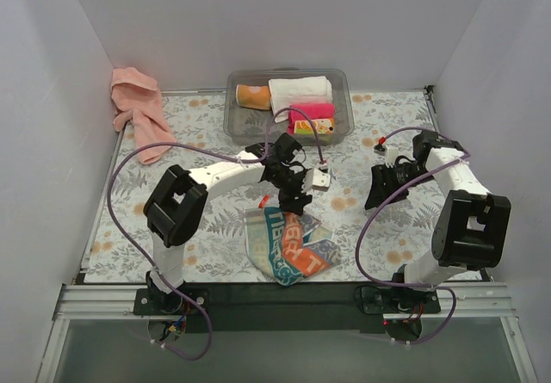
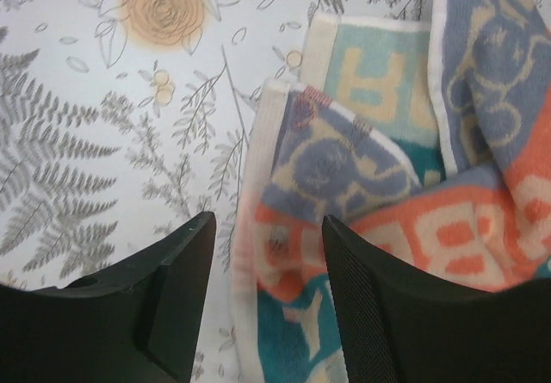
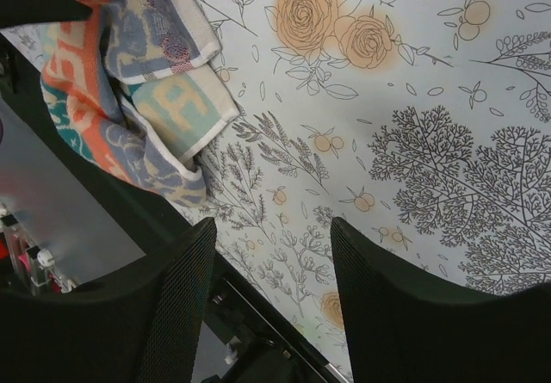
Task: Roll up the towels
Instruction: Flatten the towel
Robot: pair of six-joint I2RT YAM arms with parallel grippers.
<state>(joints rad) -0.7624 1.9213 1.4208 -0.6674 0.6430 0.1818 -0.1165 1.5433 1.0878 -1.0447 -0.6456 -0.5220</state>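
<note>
The small teal-red-white patterned cloth lies crumpled and partly folded on the floral table near the front middle. My left gripper hangs over the cloth's far edge. In the left wrist view it is open, with the cloth's white-bordered edge lying below and between the jaws. The large salmon-pink towel is heaped in the far left corner, away from both arms. My right gripper stands open over bare tablecloth on the right. Its wrist view shows the cloth off to the upper left of the gripper.
A clear plastic bin at the back middle holds a white rolled towel, a hot-pink roll and an orange roll. White walls close in the left, back and right. A black strip runs along the table's near edge.
</note>
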